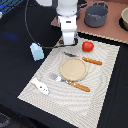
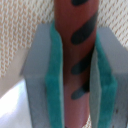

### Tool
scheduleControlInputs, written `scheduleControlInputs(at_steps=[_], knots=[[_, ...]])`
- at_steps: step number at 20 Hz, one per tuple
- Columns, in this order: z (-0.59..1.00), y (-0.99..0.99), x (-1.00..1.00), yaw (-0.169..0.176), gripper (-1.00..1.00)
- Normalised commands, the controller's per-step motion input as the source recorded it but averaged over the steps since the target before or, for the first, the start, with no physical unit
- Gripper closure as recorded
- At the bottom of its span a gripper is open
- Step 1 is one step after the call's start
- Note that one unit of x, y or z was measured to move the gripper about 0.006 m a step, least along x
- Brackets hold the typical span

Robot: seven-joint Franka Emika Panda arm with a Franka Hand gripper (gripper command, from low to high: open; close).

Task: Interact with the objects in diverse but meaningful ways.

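Observation:
In the wrist view a brown-red sausage stick [image 2: 75, 55] with dark stripes stands between two teal pads [image 2: 54, 80], and my gripper [image 2: 76, 85] is shut on it. In the exterior view the gripper [image 1: 68, 45] hangs low over the far edge of the striped placemat [image 1: 105, 75], just to the exterior view's left of the small red tomato [image 1: 88, 46]. The sausage itself is hard to make out there. A pale blue cup [image 1: 36, 51] stands off the mat on the exterior view's left. A white flat piece [image 1: 40, 86] lies at the mat's near left corner.
A tan round plate [image 1: 73, 68] sits mid-mat, with an orange-handled knife [image 1: 92, 61] behind it and an orange-handled fork [image 1: 70, 82] in front. A grey pot [image 1: 96, 15] stands on the brown board behind. A bowl [image 1: 124, 19] shows at the right edge.

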Motion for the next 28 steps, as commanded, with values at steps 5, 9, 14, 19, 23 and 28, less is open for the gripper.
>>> scheduleControlInputs(at_steps=[5,9,14,19,23,28], knots=[[0.47,0.0,-0.19,0.003,1.0],[0.91,0.0,-0.14,0.0,1.0],[0.89,0.01,-0.04,0.0,1.0],[0.75,0.07,0.0,0.0,1.0],[0.62,0.02,0.0,0.0,1.0],[0.52,0.0,0.09,0.0,1.0]])
